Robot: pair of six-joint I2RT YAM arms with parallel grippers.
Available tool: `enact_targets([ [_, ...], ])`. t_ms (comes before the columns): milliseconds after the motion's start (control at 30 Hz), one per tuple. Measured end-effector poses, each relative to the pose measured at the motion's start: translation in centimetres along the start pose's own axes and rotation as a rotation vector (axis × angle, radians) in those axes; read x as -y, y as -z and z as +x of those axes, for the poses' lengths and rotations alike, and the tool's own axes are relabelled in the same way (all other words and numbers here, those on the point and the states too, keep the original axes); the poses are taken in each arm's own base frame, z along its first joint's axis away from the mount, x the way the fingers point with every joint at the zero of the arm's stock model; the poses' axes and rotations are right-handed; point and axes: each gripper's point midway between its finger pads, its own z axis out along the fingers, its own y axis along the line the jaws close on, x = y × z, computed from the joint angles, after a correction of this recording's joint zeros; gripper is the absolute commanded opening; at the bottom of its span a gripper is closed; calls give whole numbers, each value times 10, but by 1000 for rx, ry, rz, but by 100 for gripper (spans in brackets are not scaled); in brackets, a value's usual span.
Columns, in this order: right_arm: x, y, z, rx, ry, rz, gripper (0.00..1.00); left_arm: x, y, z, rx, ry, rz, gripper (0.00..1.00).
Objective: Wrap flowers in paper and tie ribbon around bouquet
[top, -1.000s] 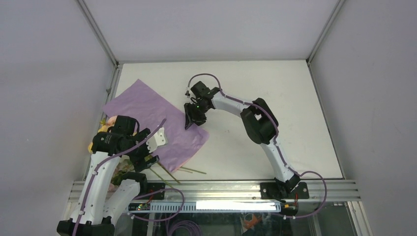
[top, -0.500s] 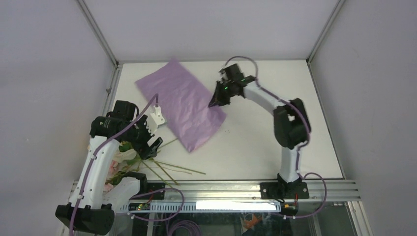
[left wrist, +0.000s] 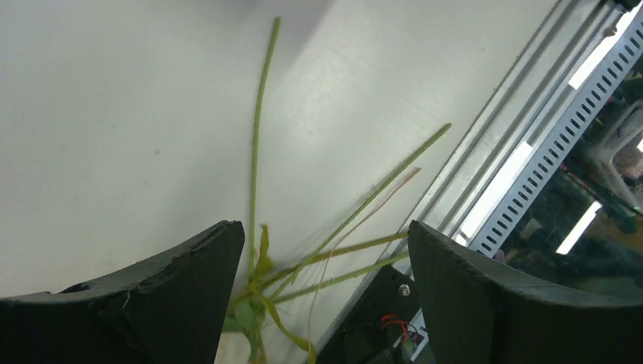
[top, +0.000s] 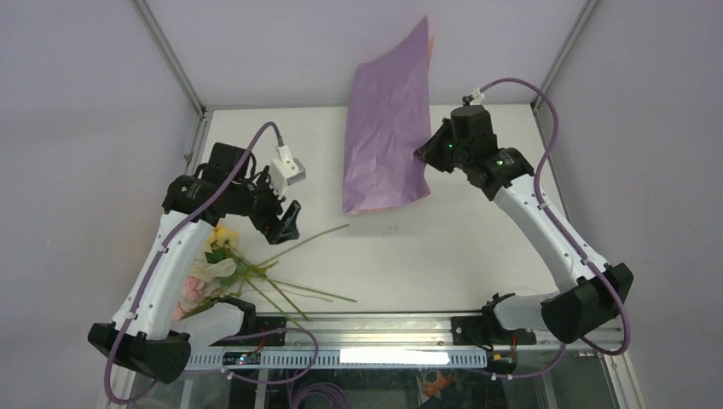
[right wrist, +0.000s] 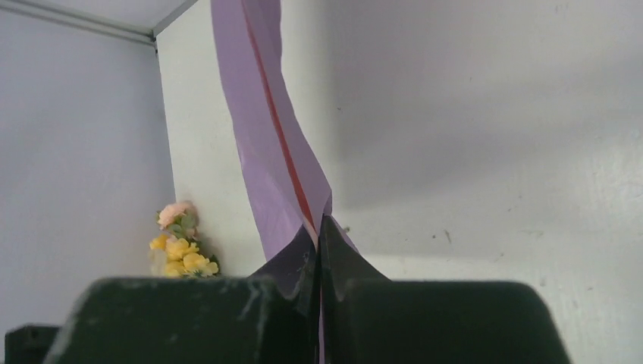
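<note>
Your right gripper (top: 424, 157) is clamped shut on one edge of the paper (top: 388, 119). It holds the sheet up over the far side of the table (top: 443, 256), lilac face toward the overhead camera. Your left gripper (top: 286, 223) has its jaws wide apart, gripping nothing, above the stems of the flowers (top: 223, 256), which lie at the table's near-left corner

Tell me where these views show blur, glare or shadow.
Top external: evenly lit and sharp, no glare on the paper. Left wrist: the stems smear a little, and the light strip at the right blows out. Right wrist: the fingers are near-black silhouettes, the paper casts a broad soft shadow, the flowers look clear.
</note>
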Motion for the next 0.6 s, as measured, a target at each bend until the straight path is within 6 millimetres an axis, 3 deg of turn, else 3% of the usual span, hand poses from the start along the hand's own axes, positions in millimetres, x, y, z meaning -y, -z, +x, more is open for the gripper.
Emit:
enact_targets([
  [133, -5, -11, 20, 24, -123, 50, 0, 31, -9, -31, 87, -185, 45, 85],
  [267, -34, -9, 33, 70, -212, 23, 0, 62, -14, -70, 226, -354, 82, 89],
  [433, -45, -10, 50, 110, -314, 28, 0, 103, -32, -111, 418, -527, 118, 92],
  [500, -47, -9, 52, 132, -331, 36, 0, 106, -42, -123, 463, -525, 102, 85],
  [600, -48, -8, 49, 163, -344, 39, 0, 92, -54, -144, 505, -491, 17, 74],
])
